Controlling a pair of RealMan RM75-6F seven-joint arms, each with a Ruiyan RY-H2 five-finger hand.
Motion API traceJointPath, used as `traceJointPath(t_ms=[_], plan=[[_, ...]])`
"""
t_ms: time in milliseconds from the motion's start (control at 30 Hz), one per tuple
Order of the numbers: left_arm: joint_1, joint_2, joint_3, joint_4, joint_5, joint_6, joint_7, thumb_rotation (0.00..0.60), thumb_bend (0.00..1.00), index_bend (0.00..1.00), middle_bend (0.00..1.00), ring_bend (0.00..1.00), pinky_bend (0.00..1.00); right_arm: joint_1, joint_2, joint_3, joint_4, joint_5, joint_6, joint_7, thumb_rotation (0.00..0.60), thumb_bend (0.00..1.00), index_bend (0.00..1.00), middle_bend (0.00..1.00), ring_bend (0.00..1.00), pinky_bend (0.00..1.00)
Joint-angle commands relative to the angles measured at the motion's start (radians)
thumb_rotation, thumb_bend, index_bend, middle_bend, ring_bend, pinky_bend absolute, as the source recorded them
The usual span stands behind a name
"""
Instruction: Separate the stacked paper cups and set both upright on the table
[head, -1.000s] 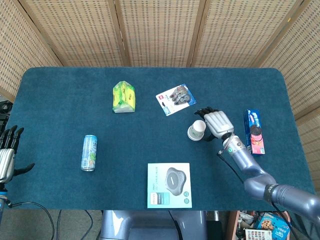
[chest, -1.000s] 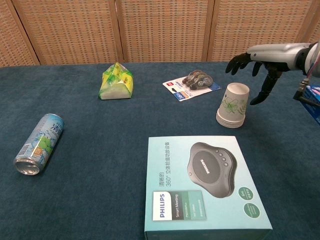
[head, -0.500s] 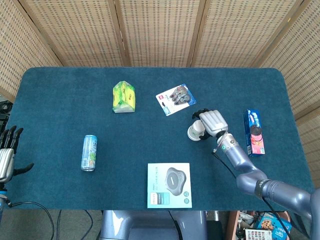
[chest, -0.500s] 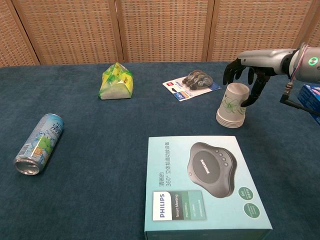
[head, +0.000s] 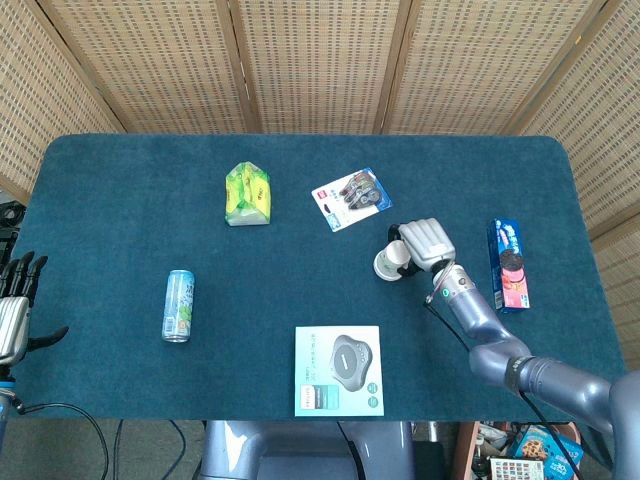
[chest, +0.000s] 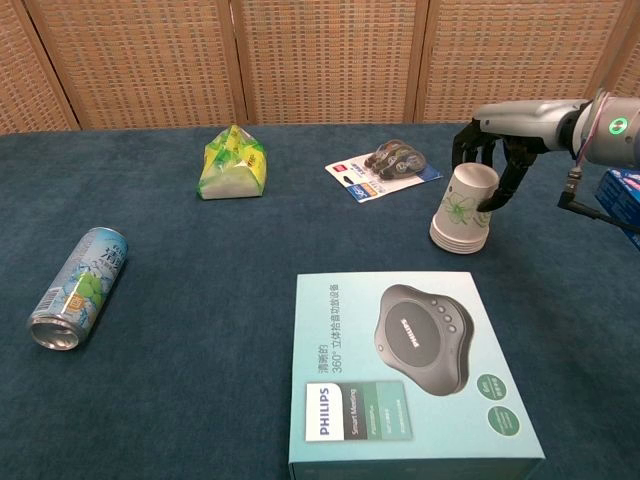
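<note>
Chest view is showing the right hand (chest: 492, 150) reaching over the stack of paper cups (chest: 463, 208), which is sitting mouth-down and slightly tilted on the table (chest: 200, 330), between a pack of correction tapes and a boxed speaker (chest: 410, 372). Its fingers (chest: 470, 140) are curling down around the upper end of the stack, with the thumb against the near side; the hand seems to be closing on the top cup, though whether the grasp is firm cannot be told. From the head view, the same hand (head: 424, 243) is covering the stack (head: 391, 262) from the right. The left hand (head: 14, 305) is waiting at the table's far left edge, fingers spread and holding nothing. The step in hand is judged to be taking hold of the stack. Next, the cups likely need lifting and the other hand brought in to pull one free.
</note>
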Motion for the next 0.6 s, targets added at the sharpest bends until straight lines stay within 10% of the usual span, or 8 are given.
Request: traceJointPath(t_ms=[33, 600], plan=[[-0.002, 0.000, 0.000, -0.001, 0.002, -0.002, -0.003, 0.600, 0.07, 0.00, 0.00, 0.00, 0.00, -0.012, 0.025, 0.013, -0.040, -0.029, 0.021, 0.040, 0.600, 0.41, 0.52, 0.54, 0.44, 0.60], [-0.264, -0.060, -0.139, 0.132, 0.194, -0.050, -0.164, 0.600, 0.07, 0.00, 0.00, 0.00, 0.00, -0.012, 0.170, 0.213, -0.309, 0.040, -0.135, 0.575, 0.600, 0.48, 0.52, 0.55, 0.45, 0.60]])
